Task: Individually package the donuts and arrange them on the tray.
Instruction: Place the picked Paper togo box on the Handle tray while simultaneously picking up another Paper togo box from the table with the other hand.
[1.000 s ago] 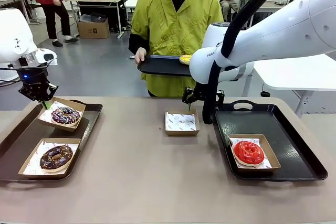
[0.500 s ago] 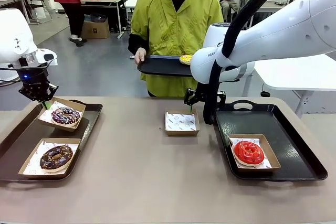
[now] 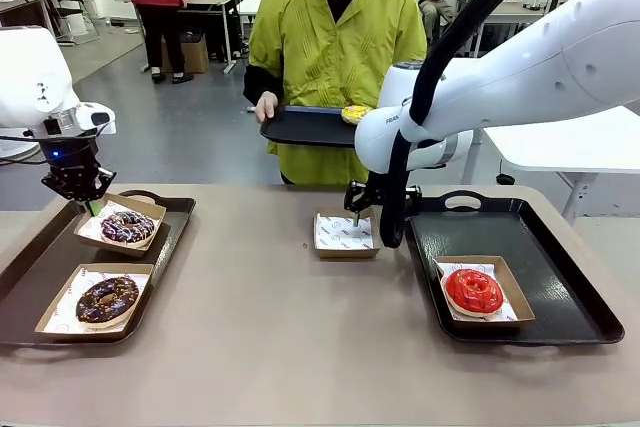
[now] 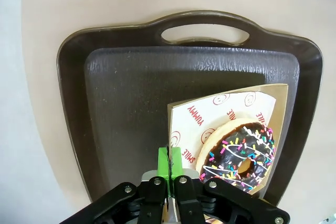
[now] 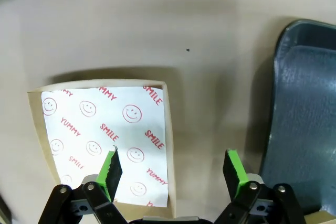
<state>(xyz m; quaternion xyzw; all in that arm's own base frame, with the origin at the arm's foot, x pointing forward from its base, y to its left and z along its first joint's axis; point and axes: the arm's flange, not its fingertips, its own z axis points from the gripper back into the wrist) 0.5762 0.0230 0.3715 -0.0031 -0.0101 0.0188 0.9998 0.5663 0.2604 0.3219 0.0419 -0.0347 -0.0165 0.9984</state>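
My left gripper point(image 3: 88, 203) is shut on the near-left edge of a paper-lined cardboard box point(image 3: 105, 213) holding a dark sprinkled donut point(image 3: 128, 227), tilted over the left tray point(image 3: 20, 282). In the left wrist view the green pads point(image 4: 164, 161) pinch the box edge beside the donut point(image 4: 242, 154). A chocolate donut point(image 3: 107, 299) lies boxed in front of it. My right gripper point(image 3: 357, 215) is open just above the empty box point(image 3: 345, 235); its fingers point(image 5: 112, 167) straddle that box's wall point(image 5: 171, 145). A red donut point(image 3: 473, 290) sits boxed on the right tray point(image 3: 560, 277). A yellow donut point(image 3: 354, 112) rests on the person's tray point(image 3: 305, 127).
The person stands at the far side with one hand point(image 3: 266, 105) on the dark tray held above the table edge. The right tray's dark rim point(image 5: 294, 103) lies close to my right fingers. Bare tabletop point(image 3: 250, 327) stretches between the two trays.
My right gripper has moved down over the empty box. My left gripper has shifted slightly with the donut box, still shut on it.
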